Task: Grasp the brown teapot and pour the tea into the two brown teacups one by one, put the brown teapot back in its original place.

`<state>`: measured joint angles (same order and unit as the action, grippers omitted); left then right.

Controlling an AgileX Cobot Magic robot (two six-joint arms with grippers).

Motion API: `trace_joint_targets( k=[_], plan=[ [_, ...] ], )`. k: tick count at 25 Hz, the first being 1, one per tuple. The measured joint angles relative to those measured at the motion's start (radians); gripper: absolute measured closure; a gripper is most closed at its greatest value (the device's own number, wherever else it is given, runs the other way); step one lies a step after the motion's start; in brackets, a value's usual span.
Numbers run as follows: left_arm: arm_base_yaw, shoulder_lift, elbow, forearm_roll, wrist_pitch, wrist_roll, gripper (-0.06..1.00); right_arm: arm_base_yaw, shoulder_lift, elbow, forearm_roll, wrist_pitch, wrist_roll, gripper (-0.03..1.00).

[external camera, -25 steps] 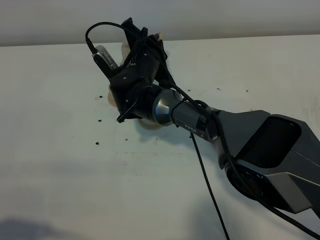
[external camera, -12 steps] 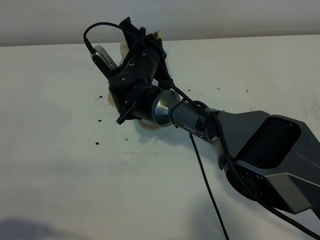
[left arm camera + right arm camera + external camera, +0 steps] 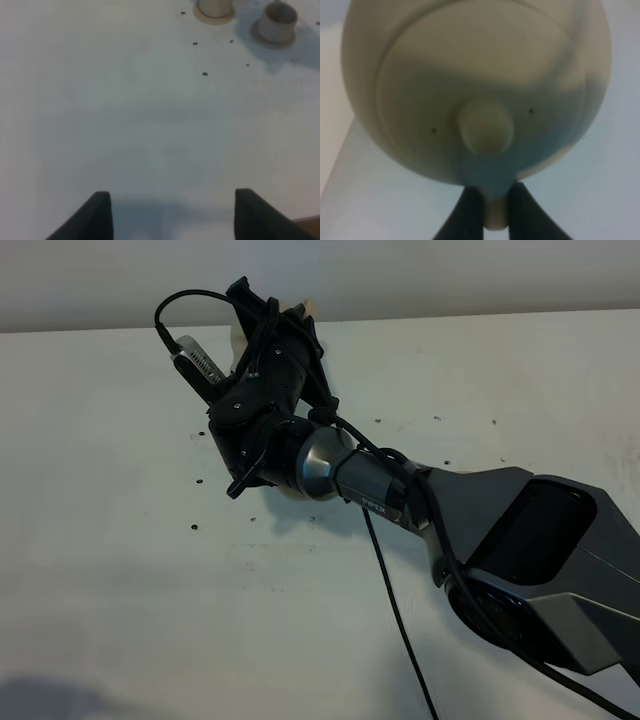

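Note:
My right gripper point(image 3: 275, 315) reaches across to the table's far left and holds the brown teapot point(image 3: 300, 308) in the air; only pale slivers of the pot show past the fingers. In the right wrist view the teapot point(image 3: 480, 85) fills the frame, lid knob toward the camera, and my right gripper point(image 3: 495, 212) is shut on its loop handle. The two brown teacups point(image 3: 215, 6) point(image 3: 276, 21) stand on their saucers in the left wrist view, far from my open, empty left gripper point(image 3: 172, 215). From above, the right wrist hides the cups. The teapot's original place is out of view.
The white table point(image 3: 120, 570) has small dark screw holes point(image 3: 204, 74) near the cups. The right arm's big dark body point(image 3: 540, 560) and its cable point(image 3: 400, 620) cover the right half of the table. A wall edge point(image 3: 450, 315) runs along the back.
My right gripper has shifted a little left with the teapot in it. The saucer edges that showed beside the wrist are now covered.

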<state>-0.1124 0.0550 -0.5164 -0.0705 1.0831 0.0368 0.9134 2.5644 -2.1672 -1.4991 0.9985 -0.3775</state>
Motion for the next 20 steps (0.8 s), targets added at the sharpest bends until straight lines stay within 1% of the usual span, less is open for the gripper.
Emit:
trace_joint_targets(
  k=[20],
  plan=[
    [0.000,0.000,0.000,0.000,0.000,0.000,0.44,0.000,0.000,0.000,-0.021,0.014,-0.015,0.87]
  ],
)
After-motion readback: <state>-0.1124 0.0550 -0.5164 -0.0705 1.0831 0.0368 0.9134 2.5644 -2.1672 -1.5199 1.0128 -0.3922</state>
